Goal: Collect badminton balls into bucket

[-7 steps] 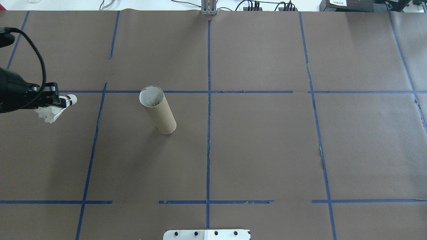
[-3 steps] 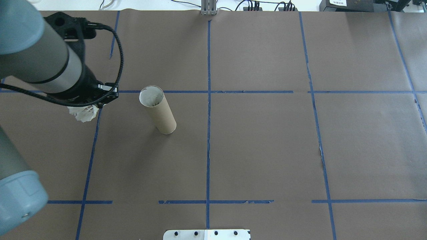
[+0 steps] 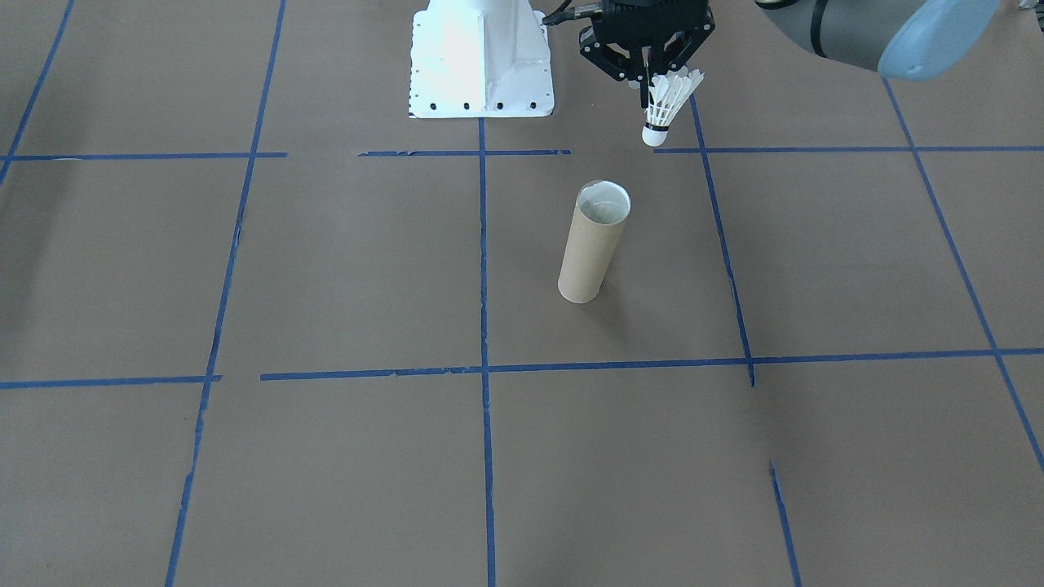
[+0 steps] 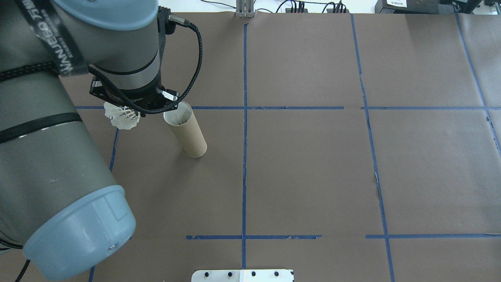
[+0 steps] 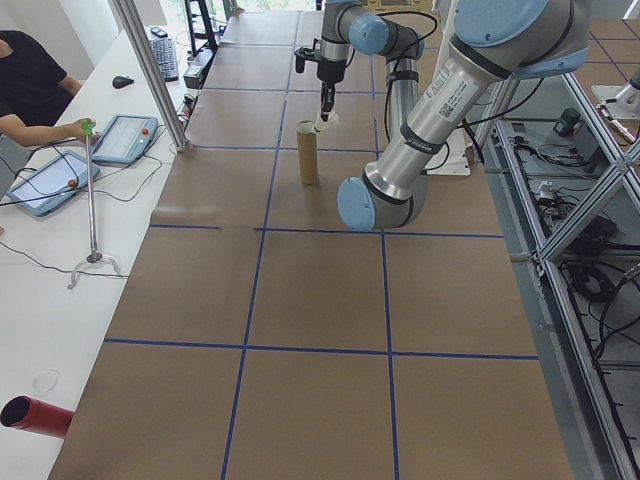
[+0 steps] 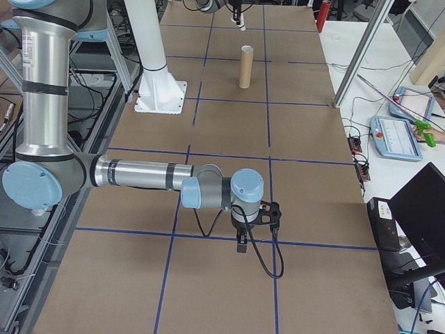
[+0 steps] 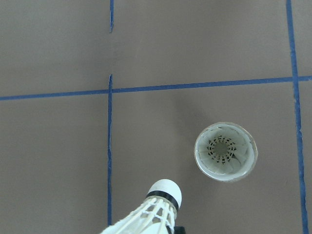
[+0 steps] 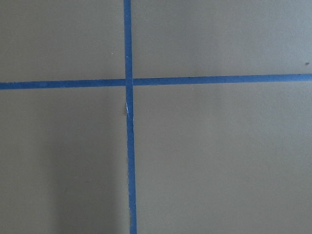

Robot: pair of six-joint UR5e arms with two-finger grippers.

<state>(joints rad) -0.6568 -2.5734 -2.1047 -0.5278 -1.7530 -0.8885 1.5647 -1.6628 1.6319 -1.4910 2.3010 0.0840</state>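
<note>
The bucket [image 3: 594, 241], a brown cardboard tube, stands upright on the brown table; its open top [image 7: 225, 152] shows the white feathers of a shuttlecock lying inside. My left gripper [image 3: 652, 77] is shut on the feather skirt of a white badminton ball [image 3: 667, 102], cork tip pointing down. It hangs above the table just beside the bucket's rim, not over the opening. From overhead, only the feathers [image 4: 122, 117] stick out from under the wrist, left of the bucket [image 4: 186, 133]. My right gripper [image 6: 242, 243] hovers low over the table far away; I cannot tell whether it is open or shut.
The white robot base [image 3: 479, 61] stands at the table's near edge behind the bucket. Blue tape lines [image 4: 244, 156] grid the brown paper. A person [image 5: 30, 80] sits at a side table with tablets, and a red cylinder [image 5: 35, 415] lies there.
My left arm has swung right from the table's left edge up to the bucket, carrying the badminton ball. The ball has turned from lying sideways to cork down.
</note>
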